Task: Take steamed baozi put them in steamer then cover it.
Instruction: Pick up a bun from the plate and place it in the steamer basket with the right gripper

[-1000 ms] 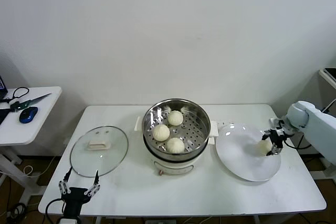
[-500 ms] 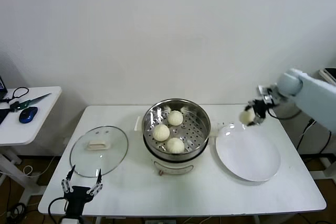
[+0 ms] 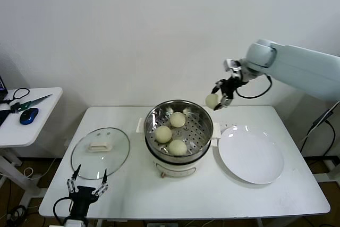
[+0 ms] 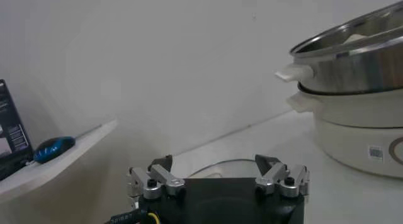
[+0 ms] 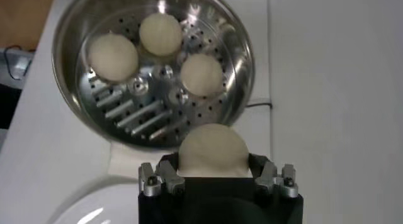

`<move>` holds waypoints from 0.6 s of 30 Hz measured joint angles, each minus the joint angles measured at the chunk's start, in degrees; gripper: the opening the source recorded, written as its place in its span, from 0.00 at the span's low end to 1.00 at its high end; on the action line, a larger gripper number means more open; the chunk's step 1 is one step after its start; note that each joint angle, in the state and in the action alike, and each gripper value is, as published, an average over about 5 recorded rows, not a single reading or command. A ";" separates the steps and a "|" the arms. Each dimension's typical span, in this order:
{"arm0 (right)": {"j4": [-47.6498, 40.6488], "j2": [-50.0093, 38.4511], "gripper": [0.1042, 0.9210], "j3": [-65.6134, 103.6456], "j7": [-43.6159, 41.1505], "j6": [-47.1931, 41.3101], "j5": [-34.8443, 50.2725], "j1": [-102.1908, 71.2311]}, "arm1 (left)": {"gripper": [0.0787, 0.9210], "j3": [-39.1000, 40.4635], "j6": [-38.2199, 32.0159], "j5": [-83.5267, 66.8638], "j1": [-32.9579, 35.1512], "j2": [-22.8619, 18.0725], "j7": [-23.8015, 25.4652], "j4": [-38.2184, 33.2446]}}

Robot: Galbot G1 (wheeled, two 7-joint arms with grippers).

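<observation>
The right arm reaches in from the table's right side, raised well above the tabletop, with the right gripper (image 3: 219, 99) hanging in the air just past the steamer's far right rim. Its jaws are clenched around a cream-white baozi (image 3: 212, 100), which the right wrist view shows wedged between the two fingers, directly above the steamer's edge. The left gripper (image 3: 86, 186) sits low at the table's (image 3: 212, 195) near left edge, just in front of the glass lid (image 3: 100, 152), with its jaws spread wide and nothing between them; the left wrist view shows the same released fingers (image 4: 154, 180) over the tabletop.

The steamer (image 3: 203, 118) stands at the middle of the table, uncovered, its shiny steel pot on a white base. Three baozi (image 3: 177, 146) lie on the perforated tray inside, grouped toward the left and near part, apart from one another. The glass lid lies flat on the table to the left of the steamer, handle up. A white plate (image 3: 251, 155) rests on the right part of the table beside the steamer
</observation>
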 measured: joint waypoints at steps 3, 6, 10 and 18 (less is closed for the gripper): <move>0.78 2.27 0.74 -2.28 0.95 -0.98 2.00 0.75 | 0.88 0.06 0.01 -0.07 -0.25 0.02 0.02 0.08; 1.27 4.35 0.74 -3.99 1.85 -1.82 3.27 0.83 | 0.88 0.11 0.01 -0.24 -0.40 0.00 0.02 0.33; 1.46 6.80 0.74 -5.71 2.70 -2.47 4.09 0.07 | 0.88 0.13 -0.01 -0.41 -0.48 0.07 0.02 0.69; 0.53 10.26 0.74 -7.08 3.71 -3.03 4.03 -3.24 | 0.88 -0.34 -0.02 -0.74 -0.38 0.53 0.04 0.95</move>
